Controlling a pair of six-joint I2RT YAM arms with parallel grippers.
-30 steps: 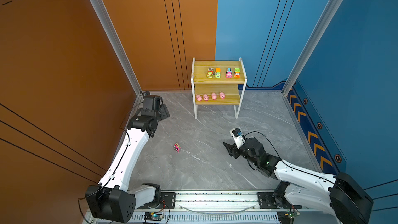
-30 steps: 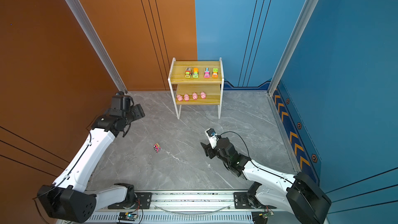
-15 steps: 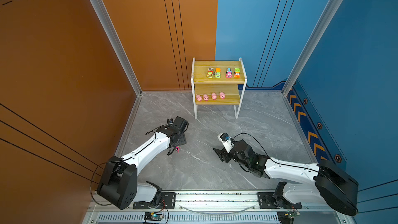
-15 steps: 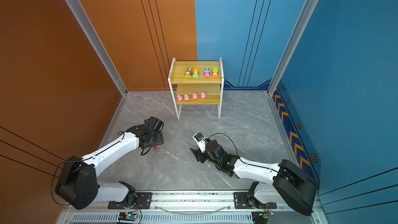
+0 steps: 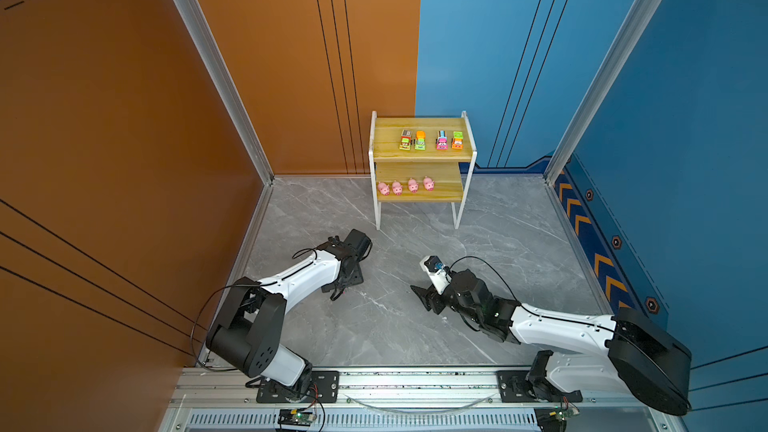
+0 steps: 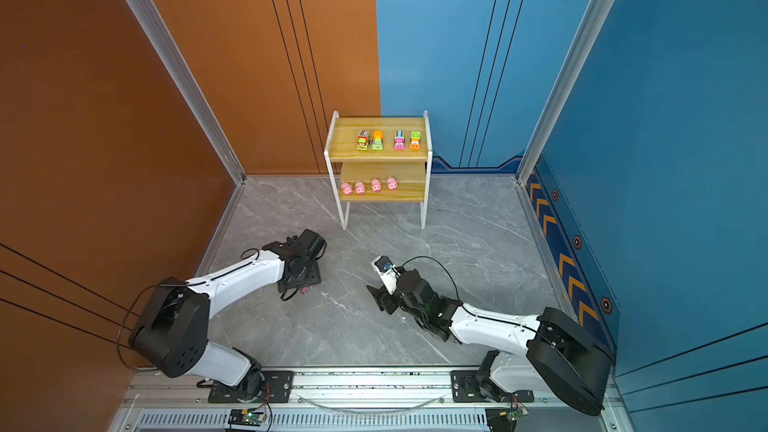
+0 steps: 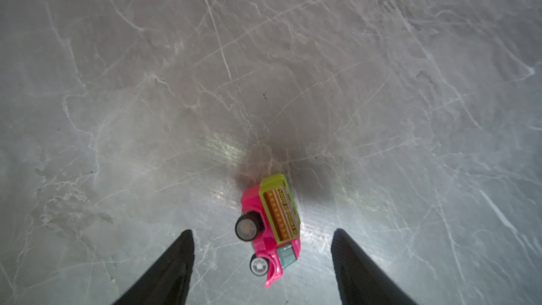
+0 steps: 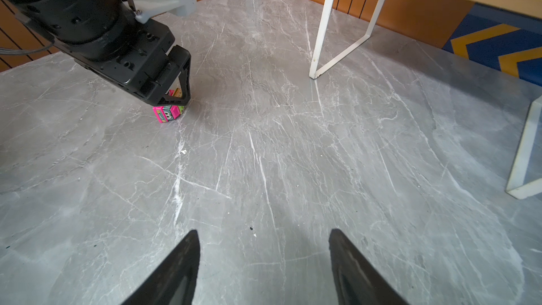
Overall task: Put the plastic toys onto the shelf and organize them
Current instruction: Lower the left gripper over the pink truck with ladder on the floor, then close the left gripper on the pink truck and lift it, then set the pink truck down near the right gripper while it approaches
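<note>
Smooth grey marble-look worktop, softly glossy with pale veins. Shiny pink and green moulded plastic on the truck, printed sticker on its side. Matt black fingers on the left hand. Yellowish wood-grain boards and thin white painted metal frame on the shelf. Smooth pink plastic pigs.

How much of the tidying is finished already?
Mostly done. Four pigs line the lower board of the shelf and four trucks the upper one. One pink truck remains, lying on its side on the grey tabletop; the left hand is open over it, not yet gripping. The right hand is open and empty. Left: grab that truck and shelve it.
</note>
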